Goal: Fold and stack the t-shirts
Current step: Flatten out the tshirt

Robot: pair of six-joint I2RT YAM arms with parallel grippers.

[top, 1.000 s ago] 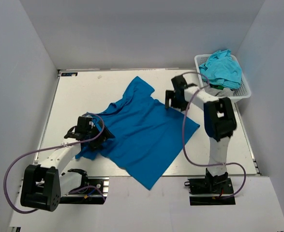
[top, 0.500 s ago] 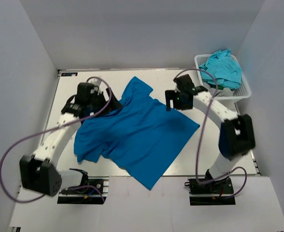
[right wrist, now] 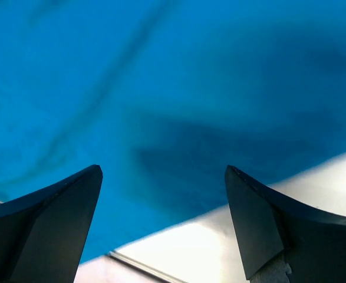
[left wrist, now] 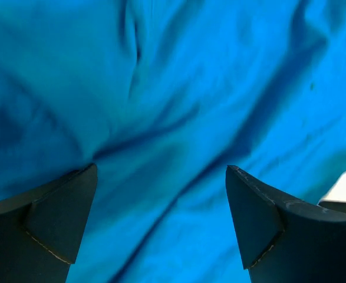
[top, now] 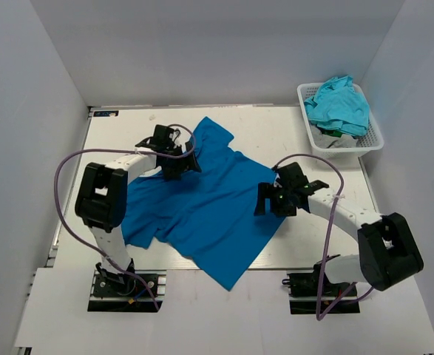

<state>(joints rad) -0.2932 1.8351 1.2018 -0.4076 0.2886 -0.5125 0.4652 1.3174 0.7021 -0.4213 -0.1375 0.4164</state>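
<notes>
A royal blue t-shirt lies spread and wrinkled across the middle of the white table, with one corner hanging over the near edge. My left gripper hovers open over its upper left part, near the collar. In the left wrist view blue cloth fills the frame between the spread fingers. My right gripper is open over the shirt's right edge. The right wrist view shows the blue hem and bare table between its fingers. Turquoise t-shirts are heaped in the basket.
The white lattice basket stands at the table's back right corner. Grey walls enclose the table on the left, back and right. Purple cables loop off both arms.
The left arm swung from the shirt's near left side to its upper left part. The right arm came forward from the back to the shirt's right edge. Both grippers stayed open.
</notes>
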